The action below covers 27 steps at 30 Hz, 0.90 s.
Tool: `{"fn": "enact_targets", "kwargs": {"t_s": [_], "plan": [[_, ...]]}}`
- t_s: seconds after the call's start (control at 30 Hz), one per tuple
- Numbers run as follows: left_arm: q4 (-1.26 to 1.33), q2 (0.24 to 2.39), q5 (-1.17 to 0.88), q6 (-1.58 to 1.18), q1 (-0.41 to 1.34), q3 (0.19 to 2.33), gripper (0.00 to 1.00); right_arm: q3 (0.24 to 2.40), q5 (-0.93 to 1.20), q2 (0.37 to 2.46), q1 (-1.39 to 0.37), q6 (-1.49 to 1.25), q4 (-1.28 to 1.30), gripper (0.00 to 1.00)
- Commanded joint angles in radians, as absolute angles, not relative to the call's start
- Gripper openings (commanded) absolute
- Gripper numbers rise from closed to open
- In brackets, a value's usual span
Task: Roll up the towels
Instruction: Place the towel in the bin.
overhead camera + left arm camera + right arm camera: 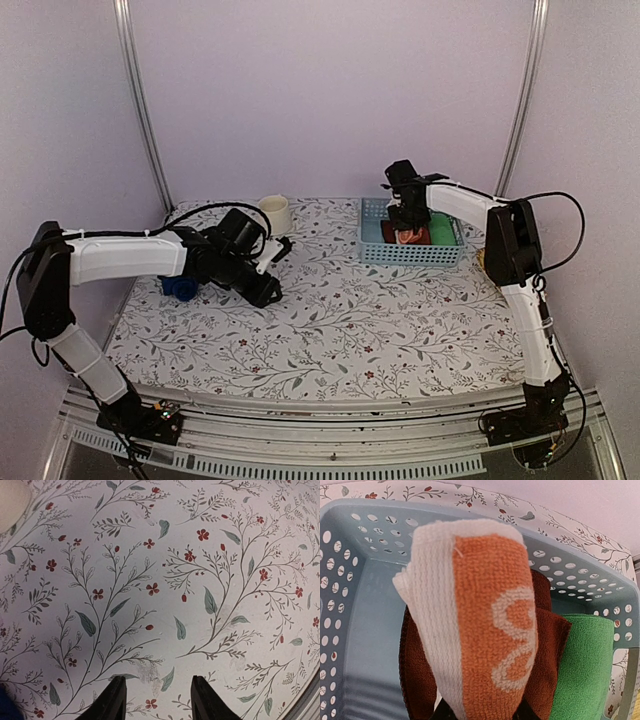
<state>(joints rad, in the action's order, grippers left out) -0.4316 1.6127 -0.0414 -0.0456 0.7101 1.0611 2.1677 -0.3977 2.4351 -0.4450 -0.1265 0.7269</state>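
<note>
- Under everything, the table (340, 320), covered in a floral print
- By its far right corner, the basket (410, 256), holding a green roll (585, 665) and a red roll (420, 680) side by side
- Over bare table left of centre, the left gripper (158, 680), fingers spread, nothing between them
- Above the basket, the right gripper (406, 225), pinching the orange towel (490, 620) by one end
- At the far edge, well left of the basket, a cup (275, 212)
- Orange towel: rolled into a tight cylinder, hanging over the red roll, not yet set down; contact with that roll impossible to tell
- Near the left edge, partly under the left arm, the blue towel (180, 288): seemingly a compact roll, though too small to be sure
- Progress, as a judgement: rolling apparently done for both towels; left to do, probably, lowering and releasing the orange towel, then perhaps carrying the blue towel to the basket
</note>
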Motion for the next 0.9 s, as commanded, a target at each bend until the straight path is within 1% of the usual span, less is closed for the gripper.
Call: {"fn": "enact_targets", "kwargs": {"t_s": [0.0, 0.03, 0.1, 0.2, 0.23, 0.33, 0.47, 0.7, 0.87], "plan": [[-0.438, 1.632, -0.058, -0.049, 0.701, 1.081, 0.46, 2.195, -0.393, 2.474, -0.448, -0.156, 0.735, 0.13], [-0.439, 1.633, -0.058, -0.05, 0.701, 1.081, 0.46, 2.196, -0.393, 2.476, -0.448, -0.156, 0.736, 0.17], [-0.439, 1.635, -0.059, -0.049, 0.701, 1.083, 0.46, 2.201, -0.393, 2.481, -0.448, -0.157, 0.736, 0.21], [-0.439, 1.637, -0.062, -0.049, 0.701, 1.084, 0.46, 2.203, -0.383, 2.485, -0.447, -0.161, 0.736, 0.36], [-0.439, 1.638, -0.061, -0.048, 0.701, 1.085, 0.46, 2.204, -0.376, 2.487, -0.448, -0.162, 0.737, 0.39], [-0.439, 1.638, -0.063, -0.048, 0.701, 1.085, 0.46, 2.207, -0.364, 2.495, -0.447, -0.166, 0.738, 0.43], [-0.439, 1.64, -0.066, -0.048, 0.701, 1.086, 0.46, 2.213, -0.354, 2.509, -0.447, -0.165, 0.74, 0.52], [-0.44, 1.643, -0.073, -0.046, 0.701, 1.087, 0.46, 2.21, -0.295, 2.467, -0.447, -0.162, 0.756, 0.59], [-0.44, 1.647, -0.076, -0.043, 0.701, 1.089, 0.46, 2.202, -0.252, 2.422, -0.446, -0.156, 0.764, 0.72]]}}
